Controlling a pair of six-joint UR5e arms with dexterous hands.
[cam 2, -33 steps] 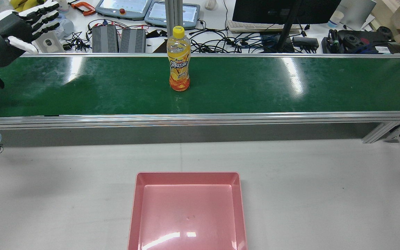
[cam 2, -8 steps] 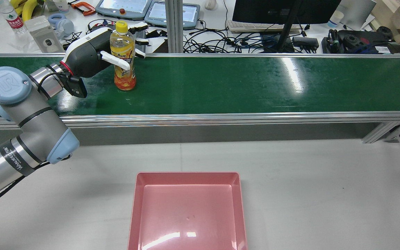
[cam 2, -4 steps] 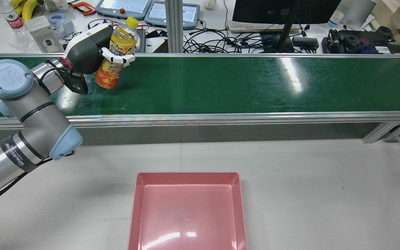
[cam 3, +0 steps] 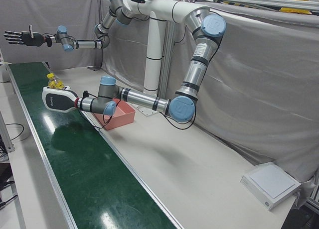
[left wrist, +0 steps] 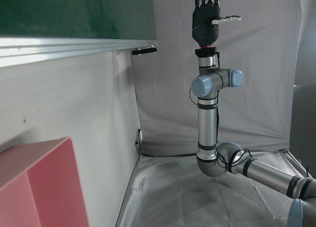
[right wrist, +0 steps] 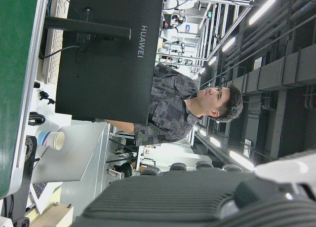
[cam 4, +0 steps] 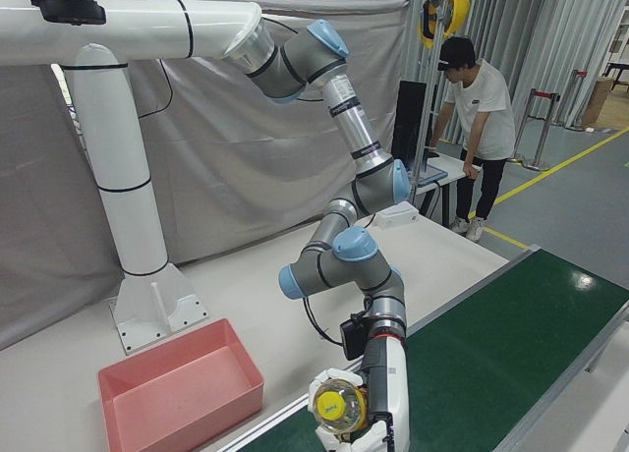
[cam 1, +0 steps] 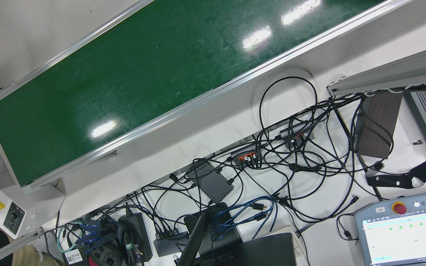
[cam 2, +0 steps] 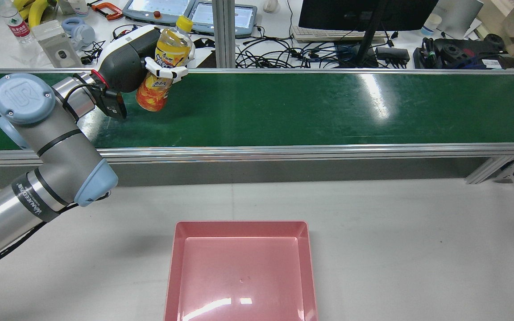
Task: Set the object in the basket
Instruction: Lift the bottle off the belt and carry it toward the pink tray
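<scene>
An orange drink bottle (cam 2: 153,93) with a yellow cap is held tilted, clear of the green conveyor belt (cam 2: 306,107), near the belt's left end. My left hand (cam 2: 127,62) is shut around its middle. The right-front view shows the same hand (cam 4: 381,388) with the bottle's cap (cam 4: 334,405) facing the camera. The pink basket (cam 2: 241,228) lies empty on the grey table in front of the belt. My right hand (cam 3: 20,37) is open with fingers spread, high beyond the belt's far end; it also shows in the left hand view (left wrist: 210,19).
The belt's aluminium rail (cam 2: 257,151) runs between belt and table. Cables, tablets and a monitor (cam 2: 364,13) crowd the bench behind the belt. A person (cam 4: 477,128) stands by the belt's end. The white pedestal (cam 4: 128,197) stands behind the basket.
A second ago the bottle stood upright on the belt inside my left hand's fingers. The hand has closed on it, lifted and tilted it, then carried it a little to the right.
</scene>
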